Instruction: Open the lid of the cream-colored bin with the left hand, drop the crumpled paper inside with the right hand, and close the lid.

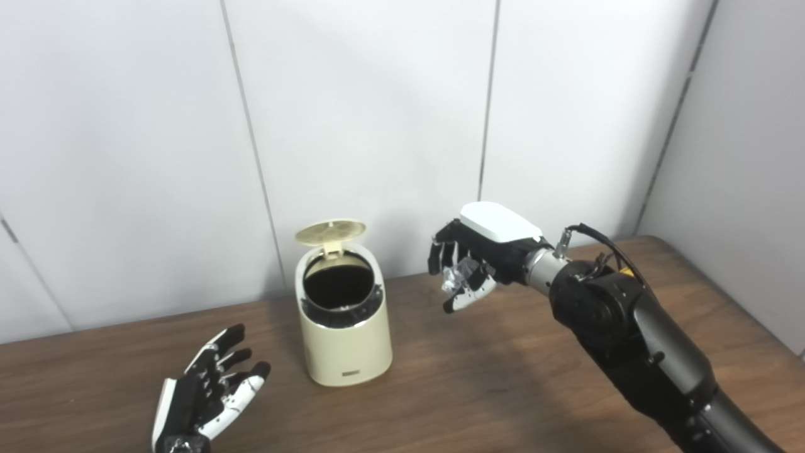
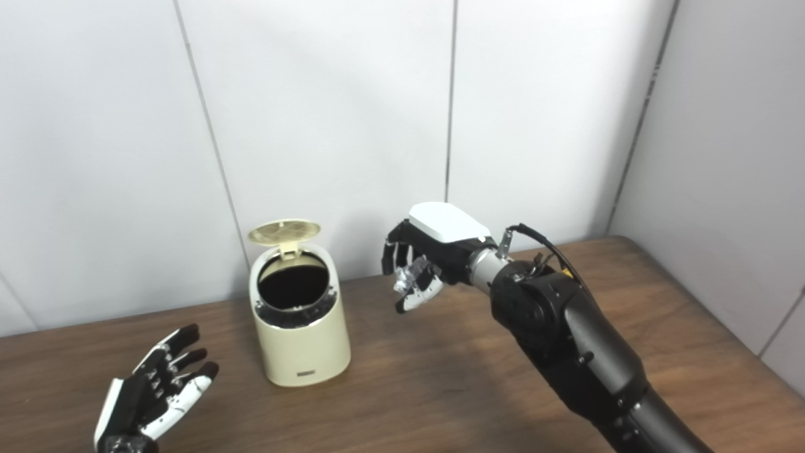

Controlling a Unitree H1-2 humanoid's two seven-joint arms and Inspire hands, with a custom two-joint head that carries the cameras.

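One bin (image 1: 344,327), one paper ball (image 1: 456,275), two hands. Bin: smooth cream plastic, rounded oval, stands on wood-grain table (image 1: 503,371); round lid (image 1: 331,231) tipped up at rear, inside dark, contents can't tell. Right hand (image 1: 468,264) raised to the right of bin, fingers curled round the crinkly silvery-white paper, mostly hidden. Left hand (image 1: 204,390) low near bin's left, fingers spread, holding nothing; wrist cut off.
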